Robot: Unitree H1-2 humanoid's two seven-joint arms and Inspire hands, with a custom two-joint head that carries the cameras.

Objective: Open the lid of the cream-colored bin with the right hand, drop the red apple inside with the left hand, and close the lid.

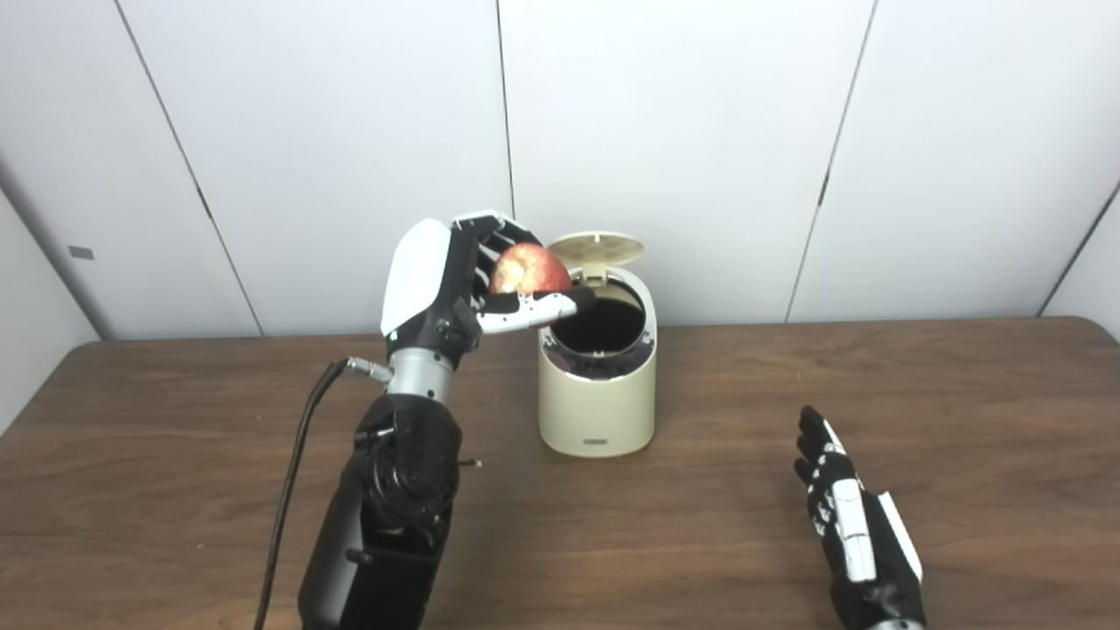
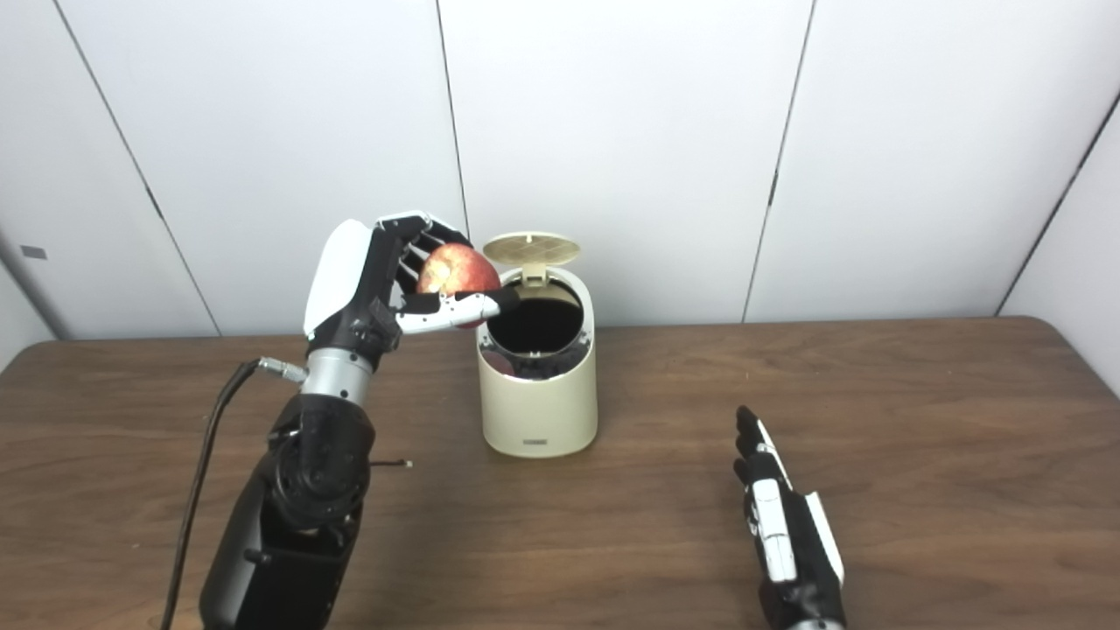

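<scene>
Holding apple (image 1: 528, 268) in left hand (image 1: 477, 280) at bin (image 1: 598, 385) rim; lid (image 1: 596, 248) up. You still drop, close; right hand (image 1: 853, 525) flat, empty.

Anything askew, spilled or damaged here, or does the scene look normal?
Nothing stands out. The bin stands upright on the table with its lid up. The left hand holds the apple beside the opening; the right hand rests open.
</scene>
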